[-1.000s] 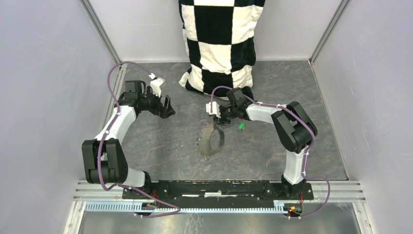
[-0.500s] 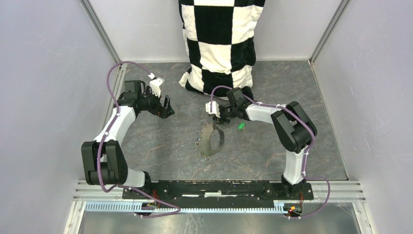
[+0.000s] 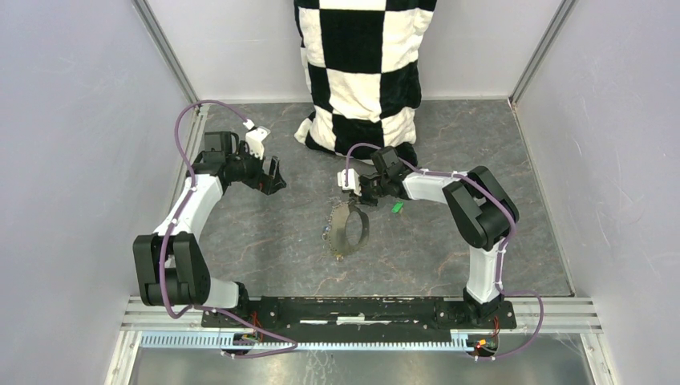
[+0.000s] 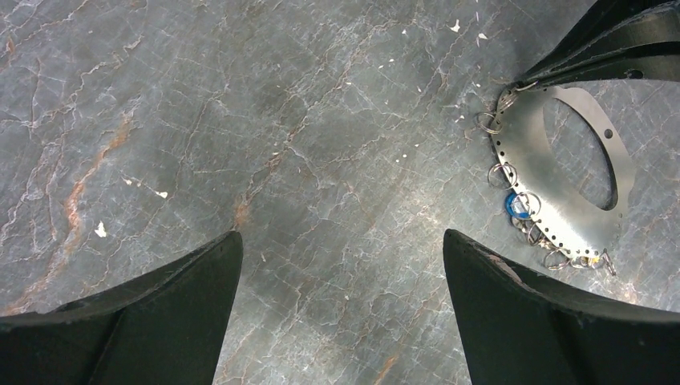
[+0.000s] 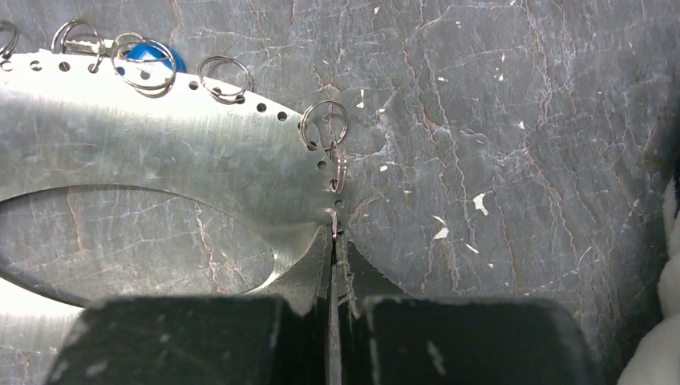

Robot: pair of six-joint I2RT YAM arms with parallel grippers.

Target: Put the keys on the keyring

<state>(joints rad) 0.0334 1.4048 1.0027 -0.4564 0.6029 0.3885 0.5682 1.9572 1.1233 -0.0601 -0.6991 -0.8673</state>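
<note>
The keyring (image 3: pixel 337 230) is a flat grey oval loop lying on the dark stone floor, with small silver rings (image 5: pixel 324 123) along its outer rim. My right gripper (image 3: pixel 358 200) is shut on the loop's far end. In the right wrist view (image 5: pixel 333 233) its tips pinch the keyring (image 5: pixel 160 152) at the rim. A blue key (image 5: pixel 152 54) hangs among the rings, and it also shows in the left wrist view (image 4: pixel 517 204). A green key (image 3: pixel 395 207) lies on the floor just right of the right gripper. The yellow key cannot be made out. My left gripper (image 3: pixel 275 178) is open and empty (image 4: pixel 338 234), well left of the keyring (image 4: pixel 525 136).
A black-and-white checkered cloth (image 3: pixel 361 64) hangs at the back wall, and its lower end rests on the floor just behind the right gripper. Grey walls close in both sides. The arms' base rail (image 3: pixel 353 309) runs along the near edge.
The right gripper has hardly moved, and the keyring lies where it was. The left arm has hardly moved. The left gripper stays open, and the right one has closed.
</note>
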